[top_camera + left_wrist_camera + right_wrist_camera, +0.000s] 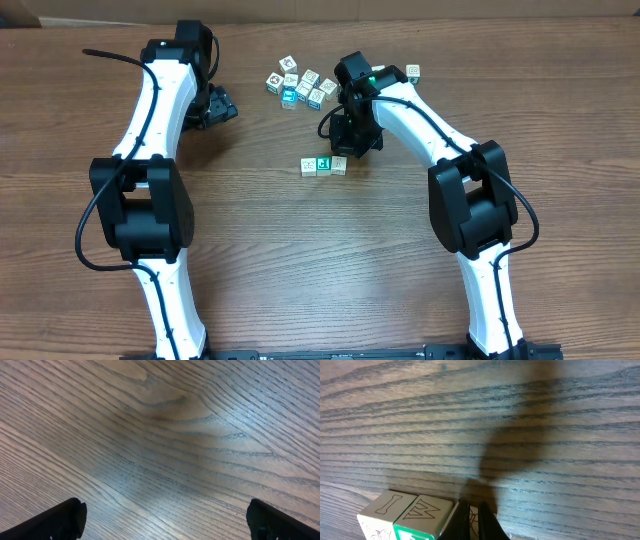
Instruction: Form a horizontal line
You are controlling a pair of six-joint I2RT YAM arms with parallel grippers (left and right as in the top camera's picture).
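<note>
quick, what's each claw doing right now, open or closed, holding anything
left claw: open, holding nothing.
right claw: closed, nothing seen in it, tips at the short row of tiny wooden picture cubes.

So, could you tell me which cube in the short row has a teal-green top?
The middle cube of the three visible in the overhead view: its top is teal-green, while the left-end cube and the right-end cube are pale.
</note>
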